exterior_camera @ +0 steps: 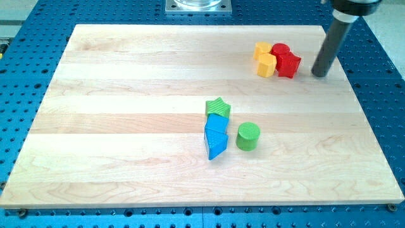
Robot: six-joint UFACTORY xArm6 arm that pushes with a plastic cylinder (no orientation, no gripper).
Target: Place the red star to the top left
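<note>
Pincer: none on this rig, so no open/closed state to tell. Near, mid-board: blue blocks [216, 138], green cylinder [248, 136], green star [218, 107]. Far, view's top right: red star [288, 64] beside yellow blocks [264, 58] and red cylinder [280, 50]. My tip [321, 73] sits just right of it, prob. to shove it leftward.

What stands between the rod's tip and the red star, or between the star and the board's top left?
Nothing separates my tip from the red star, just to its left. Leftward, one yellow block touches the star's left side and blocks the direct path.
</note>
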